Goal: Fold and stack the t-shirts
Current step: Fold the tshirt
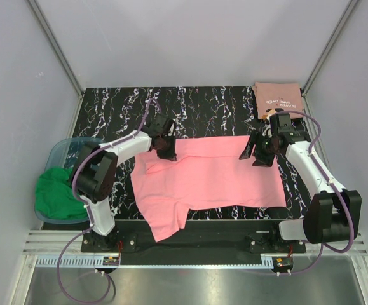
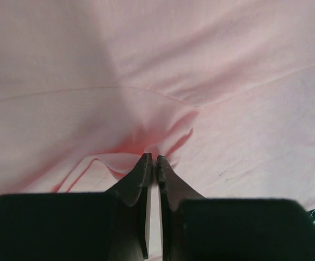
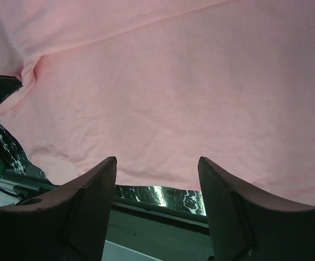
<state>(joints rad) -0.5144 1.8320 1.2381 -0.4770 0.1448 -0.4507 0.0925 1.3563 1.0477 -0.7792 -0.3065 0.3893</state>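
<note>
The left pincer [image 2: 152,159] is nipped shut on a pucker of the pink tee [image 1: 215,175], which lies spread across the desk [image 1: 196,105]. The right pincer [image 3: 156,163] gapes wide above its right end. The salmon tee [image 1: 278,95] sits folded at the far right corner.

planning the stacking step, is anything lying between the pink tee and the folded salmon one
Nothing lies on the table between the pink tee and the salmon tee; only the right arm hangs over that stretch.

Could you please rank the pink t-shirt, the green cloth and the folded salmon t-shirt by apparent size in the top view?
1. pink t-shirt
2. green cloth
3. folded salmon t-shirt
</note>
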